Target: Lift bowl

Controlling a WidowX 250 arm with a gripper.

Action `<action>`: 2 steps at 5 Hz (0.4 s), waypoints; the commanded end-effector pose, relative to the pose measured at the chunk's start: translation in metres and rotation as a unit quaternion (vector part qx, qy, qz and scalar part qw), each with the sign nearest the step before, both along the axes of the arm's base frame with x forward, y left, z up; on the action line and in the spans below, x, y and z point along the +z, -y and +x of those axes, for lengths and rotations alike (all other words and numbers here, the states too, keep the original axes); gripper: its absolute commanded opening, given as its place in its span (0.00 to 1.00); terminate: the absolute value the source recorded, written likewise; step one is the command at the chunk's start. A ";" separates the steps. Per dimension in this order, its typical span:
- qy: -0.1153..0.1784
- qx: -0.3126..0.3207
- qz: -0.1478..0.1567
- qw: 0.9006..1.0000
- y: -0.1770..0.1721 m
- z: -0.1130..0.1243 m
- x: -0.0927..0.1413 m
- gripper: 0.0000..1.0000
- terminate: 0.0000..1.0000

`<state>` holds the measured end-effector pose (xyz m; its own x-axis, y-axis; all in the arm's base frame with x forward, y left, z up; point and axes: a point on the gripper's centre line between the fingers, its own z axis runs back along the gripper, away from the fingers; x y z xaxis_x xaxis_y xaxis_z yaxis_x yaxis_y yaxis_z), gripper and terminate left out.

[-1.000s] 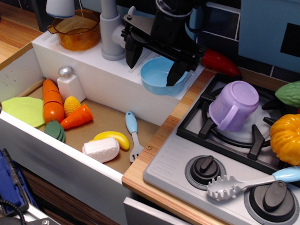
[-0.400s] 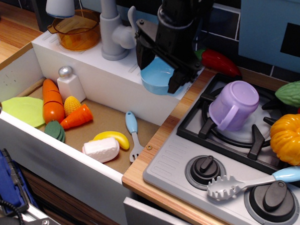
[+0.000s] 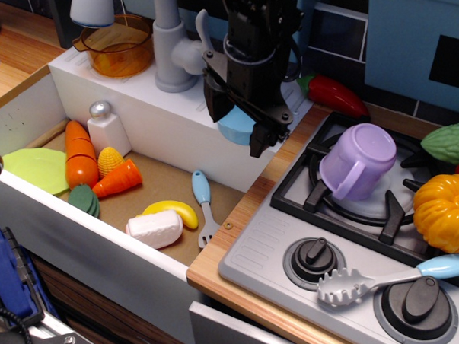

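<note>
- The end effector (image 3: 238, 133) has its fingers open above the light blue bowl (image 3: 235, 129), which sits upright at the white ledge's (image 3: 147, 107) front edge, mostly hidden behind the arm.
- I'd pinch the bowl's rim, then raise it straight up, slowly, keeping the pinch firm; glossy plastic slips.
- Mind the grey faucet (image 3: 171, 49) just beside it.

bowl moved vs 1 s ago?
No. The bowl, below the open gripper, has stayed where it was; much less of it shows now.
</note>
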<state>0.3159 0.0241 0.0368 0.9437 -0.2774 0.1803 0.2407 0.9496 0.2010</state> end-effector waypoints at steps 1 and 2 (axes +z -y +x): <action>0.020 -0.014 -0.006 1.000 -0.006 0.012 -0.003 1.00 0.00; 0.021 -0.019 -0.007 1.000 -0.006 0.016 -0.005 1.00 0.00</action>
<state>0.3238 0.0277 0.0160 0.9324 -0.3066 0.1915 0.2763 0.9460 0.1695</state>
